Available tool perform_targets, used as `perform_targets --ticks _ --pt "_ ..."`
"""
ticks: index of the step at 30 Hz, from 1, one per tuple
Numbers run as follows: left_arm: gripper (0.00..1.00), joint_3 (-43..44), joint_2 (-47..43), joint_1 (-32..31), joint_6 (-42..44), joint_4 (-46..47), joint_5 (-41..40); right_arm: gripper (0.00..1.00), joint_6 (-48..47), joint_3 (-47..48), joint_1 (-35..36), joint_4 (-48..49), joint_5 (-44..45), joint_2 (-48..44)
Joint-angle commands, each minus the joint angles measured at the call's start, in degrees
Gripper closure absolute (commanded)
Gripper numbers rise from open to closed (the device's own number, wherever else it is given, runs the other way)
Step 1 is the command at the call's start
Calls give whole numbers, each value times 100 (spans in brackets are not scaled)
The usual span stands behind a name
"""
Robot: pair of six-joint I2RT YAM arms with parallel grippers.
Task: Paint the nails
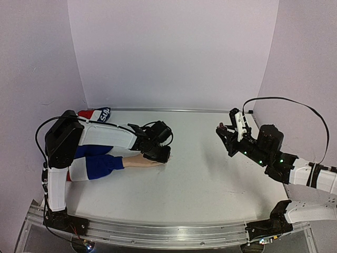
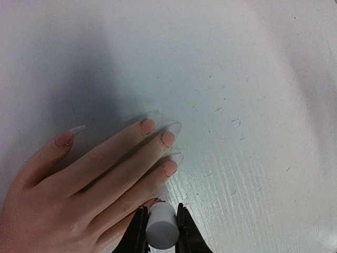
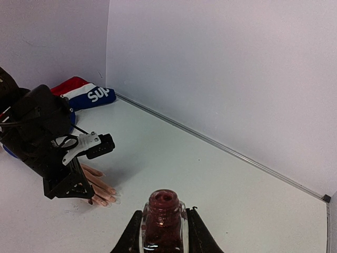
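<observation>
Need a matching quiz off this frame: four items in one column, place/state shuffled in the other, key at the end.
Things
1. white cap
2. polish bottle
3. mannequin hand
4. striped sleeve

Place or state
A. palm down on the table
B. uncapped, clamped in the right gripper
C. lying by the back wall, far left
D. clamped in the left gripper

Pairs: 1-D, 2-B, 3-A, 4-C

Overhead camera spans the table (image 1: 210, 176); both wrist cameras see the mannequin hand (image 2: 79, 200).
</observation>
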Motion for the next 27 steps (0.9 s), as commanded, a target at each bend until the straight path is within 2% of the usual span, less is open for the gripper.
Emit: perform_targets --ticks 1,15,27 --pt "100 318 -12 32 45 64 48 100 -36 61 -16 372 -59 -16" --pt "100 348 -27 27 66 112 186 100 -35 68 -17 369 -61 0" --pt "100 10 -559 55 58 170 86 100 -28 73 -17 376 -87 41"
